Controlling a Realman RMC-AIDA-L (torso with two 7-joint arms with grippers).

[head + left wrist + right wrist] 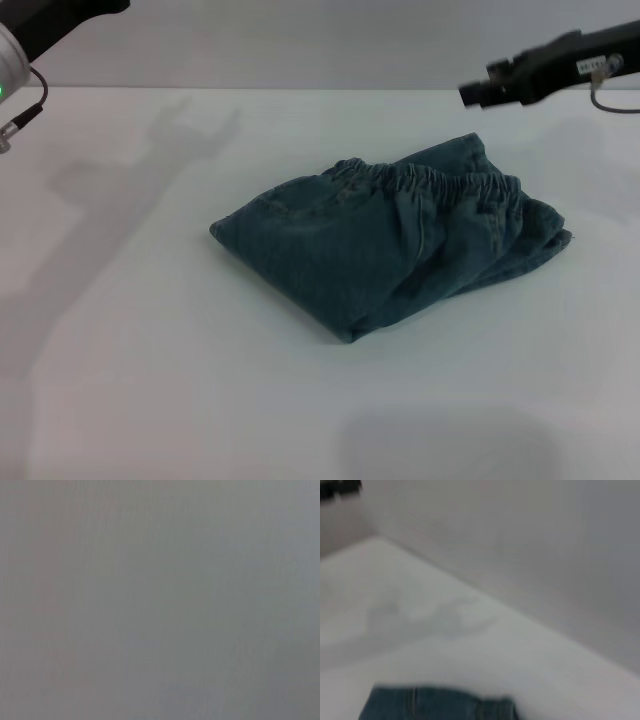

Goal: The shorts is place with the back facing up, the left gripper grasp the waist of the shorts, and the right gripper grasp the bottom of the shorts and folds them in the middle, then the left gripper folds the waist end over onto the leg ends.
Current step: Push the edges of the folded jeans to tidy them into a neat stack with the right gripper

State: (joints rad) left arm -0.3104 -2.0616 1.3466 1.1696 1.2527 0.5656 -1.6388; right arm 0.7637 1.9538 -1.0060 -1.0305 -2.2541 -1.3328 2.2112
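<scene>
Both grippers hang clear: left gripper (15, 45) far left, right gripper (475, 92) above the table (150, 380); left fingers open, right finger state unreadable. Folded shorts (385, 245) lie free, waist (440, 182) on top.

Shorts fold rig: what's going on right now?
Nothing is being handled. The shorts lie folded into a compact bundle on the white table, with the waist on top toward the far side. Both arms are raised at the far edge, clear of the fabric: the left gripper at the far left corner, the right gripper up beyond the shorts. The fold looks finished.
</scene>
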